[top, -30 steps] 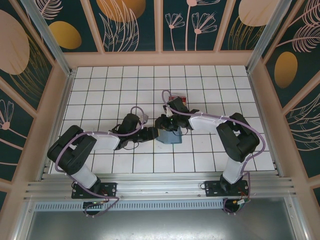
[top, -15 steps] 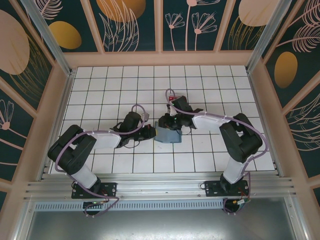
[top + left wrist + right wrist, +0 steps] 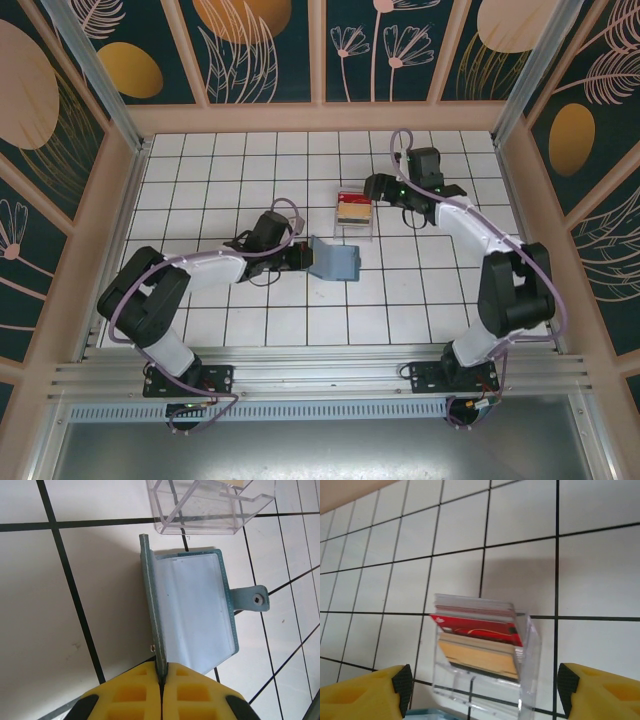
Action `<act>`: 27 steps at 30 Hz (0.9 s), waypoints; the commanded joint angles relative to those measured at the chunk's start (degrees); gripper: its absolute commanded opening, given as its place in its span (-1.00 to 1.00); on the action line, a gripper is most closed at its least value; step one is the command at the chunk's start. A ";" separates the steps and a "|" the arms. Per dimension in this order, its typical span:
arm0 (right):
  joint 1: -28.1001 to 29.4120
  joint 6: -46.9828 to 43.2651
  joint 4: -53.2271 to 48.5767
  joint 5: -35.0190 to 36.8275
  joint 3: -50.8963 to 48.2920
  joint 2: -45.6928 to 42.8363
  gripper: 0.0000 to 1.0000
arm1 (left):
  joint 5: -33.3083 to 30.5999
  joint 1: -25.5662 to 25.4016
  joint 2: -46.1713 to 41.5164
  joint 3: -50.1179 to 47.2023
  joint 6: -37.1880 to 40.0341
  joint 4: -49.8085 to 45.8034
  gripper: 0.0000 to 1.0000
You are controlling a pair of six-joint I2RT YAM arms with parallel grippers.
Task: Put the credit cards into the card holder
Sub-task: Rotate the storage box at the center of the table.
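- Step, judged overhead: card pickup; small teal folding card holder (image 3: pixel 335 260) mid-table, just beside clear plastic box (image 3: pixel 353 215).
- Left wrist: left gripper (image 3: pixel 161 672) pinched shut on holder's raised cover, grey inner face exposed.
- Right wrist: right gripper (image 3: pixel 485 695) spread wide, empty, facing boxed red and tan plastic credit cards (image 3: pixel 475 630); next, probably one thin edge to pinch.

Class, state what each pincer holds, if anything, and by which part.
Left pincer: shut on the wallet, pinching the edge of its raised flap. Right pincer: open, holding nothing, near the clear box of cards.
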 commanded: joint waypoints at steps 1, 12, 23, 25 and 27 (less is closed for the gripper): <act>-1.63 -2.25 1.15 -6.32 3.58 5.39 0.56 | -0.08 -0.09 1.78 2.62 2.06 -1.80 -0.89; -1.96 -4.08 -1.17 -18.96 22.34 24.40 0.56 | -1.07 -0.05 3.11 5.69 1.00 -1.99 -0.89; -1.66 -4.95 0.68 -22.33 13.47 21.49 0.50 | -4.22 0.17 7.94 8.94 0.08 -4.65 -0.91; -1.08 -4.65 1.87 -21.95 9.95 19.14 0.49 | -4.66 0.40 8.14 9.39 -0.14 -5.21 -0.91; -0.51 -4.12 2.76 -21.53 7.11 16.82 0.49 | -5.11 0.73 8.06 9.37 -0.56 -5.29 -0.91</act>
